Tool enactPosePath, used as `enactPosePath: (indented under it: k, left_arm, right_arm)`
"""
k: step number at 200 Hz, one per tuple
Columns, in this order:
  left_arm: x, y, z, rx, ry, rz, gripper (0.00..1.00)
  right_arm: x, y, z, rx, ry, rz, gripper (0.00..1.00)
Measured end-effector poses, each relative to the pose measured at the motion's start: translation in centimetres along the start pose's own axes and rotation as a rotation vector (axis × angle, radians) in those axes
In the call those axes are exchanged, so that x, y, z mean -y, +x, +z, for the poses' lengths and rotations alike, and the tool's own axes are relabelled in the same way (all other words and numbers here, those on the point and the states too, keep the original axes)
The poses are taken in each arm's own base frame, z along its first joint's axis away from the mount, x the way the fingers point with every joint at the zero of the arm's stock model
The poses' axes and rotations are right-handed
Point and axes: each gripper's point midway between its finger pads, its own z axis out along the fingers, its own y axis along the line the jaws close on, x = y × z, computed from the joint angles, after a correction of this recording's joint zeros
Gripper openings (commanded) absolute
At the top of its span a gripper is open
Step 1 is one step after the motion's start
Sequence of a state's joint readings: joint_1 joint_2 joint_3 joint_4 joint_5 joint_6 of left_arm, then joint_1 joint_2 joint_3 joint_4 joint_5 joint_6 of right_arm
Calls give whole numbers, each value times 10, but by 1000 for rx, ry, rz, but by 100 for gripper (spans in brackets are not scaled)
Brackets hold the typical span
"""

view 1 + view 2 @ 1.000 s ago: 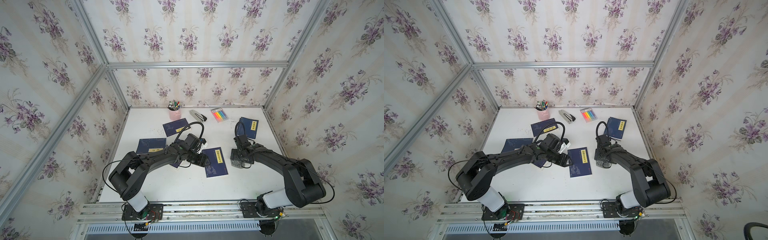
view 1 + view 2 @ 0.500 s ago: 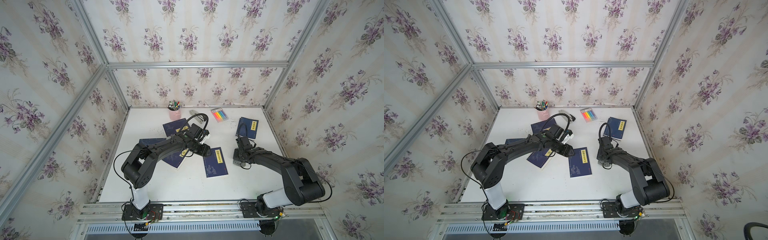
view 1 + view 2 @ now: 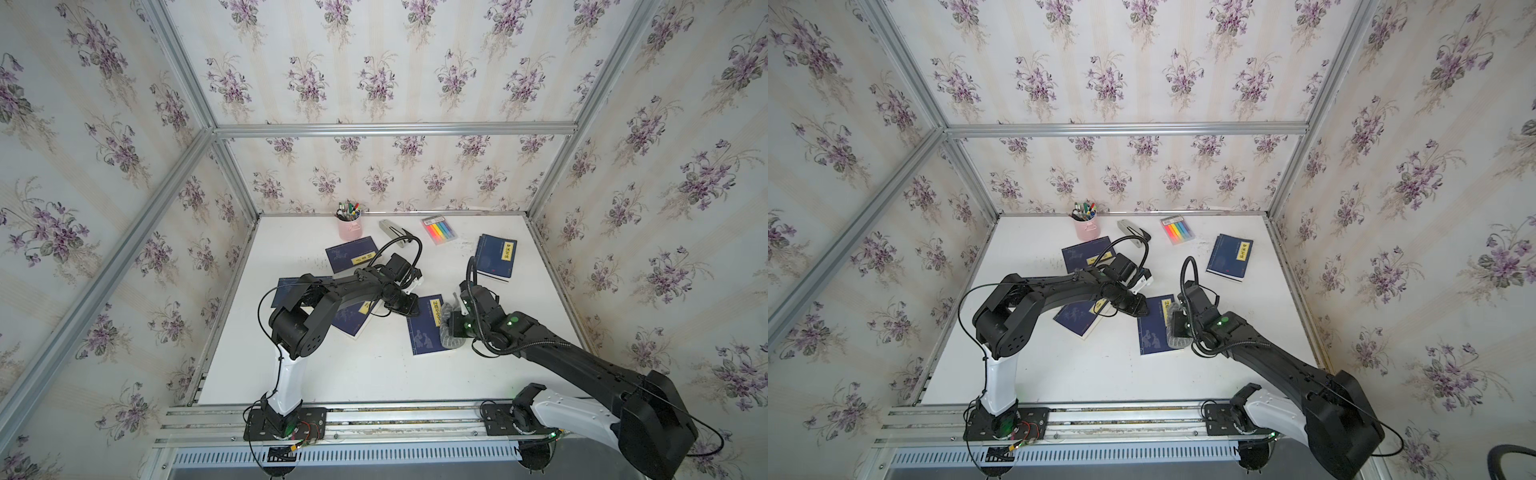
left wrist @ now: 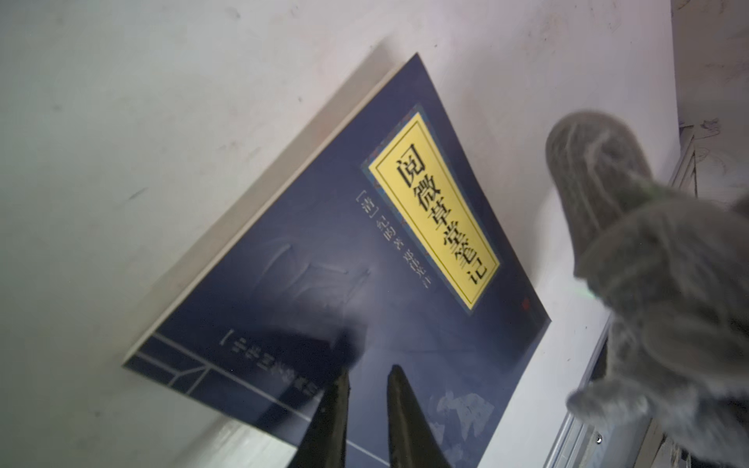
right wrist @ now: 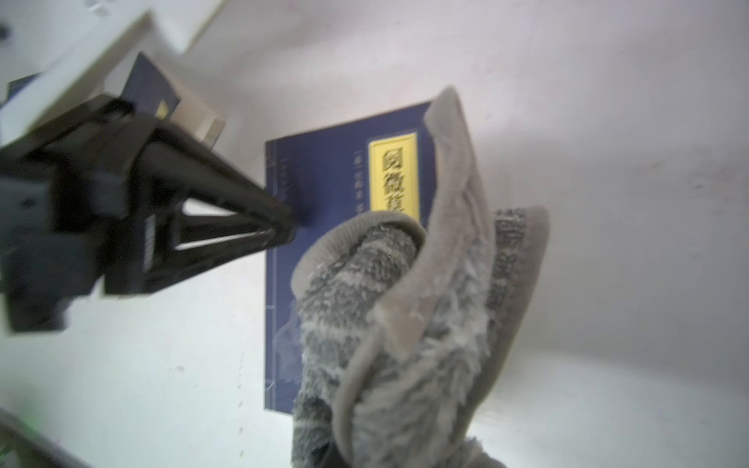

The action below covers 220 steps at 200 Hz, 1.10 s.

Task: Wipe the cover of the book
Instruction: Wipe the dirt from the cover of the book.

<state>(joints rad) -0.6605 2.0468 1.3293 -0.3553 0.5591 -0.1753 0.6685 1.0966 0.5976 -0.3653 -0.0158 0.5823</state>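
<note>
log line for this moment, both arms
left gripper: shut, tips on book near spine | right gripper: shut on cloth, cloth over book's opposite edge

Left fingers (image 4: pixel 405 409) tip down on the book (image 4: pixel 308 291) – open cover ahead of them as far as the yellow label (image 4: pixel 435 210). Past the label the cloth (image 4: pixel 656 283) bulks over that edge and blocks it. A second book (image 3: pixel 351 324) lies just behind the fingers. The bare surface (image 3: pixel 353 374) toward the bases is free.
</note>
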Motion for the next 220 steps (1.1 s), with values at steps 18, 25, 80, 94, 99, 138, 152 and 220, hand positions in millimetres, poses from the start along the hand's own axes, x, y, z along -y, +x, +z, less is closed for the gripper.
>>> enactPosePath:
  k: [18, 25, 80, 94, 99, 138, 152, 220]
  left_arm:
    - [-1, -2, 5, -1, 9, -2, 3]
    - [-1, -3, 6, 1, 15, -1, 2]
    - [-1, -6, 10, 1, 72, -29, 0]
    - [-2, -6, 11, -3, 88, -38, 0]
    - [-2, -6, 11, -4, 94, -42, 0]
    - [0, -9, 15, -5, 141, -55, 0]
    - [1, -9, 15, -6, 152, -57, 0]
    - [-1, -9, 15, -12, 188, -72, 0]
  right_arm:
    - [-10, 18, 6, -37, -25, -6, 0]
    - [-14, 26, 10, -60, -35, -11, 0]
    - [-36, 57, 48, -169, -43, -31, 0]
    - [-47, 59, 56, -178, -64, -40, 0]
    - [-51, 58, 59, -178, -73, -44, 0]
    - [-76, 58, 71, -170, -144, -47, 0]
    - [-78, 57, 72, -172, -151, -33, 0]
    - [-6, 41, 53, -73, -54, 127, 0]
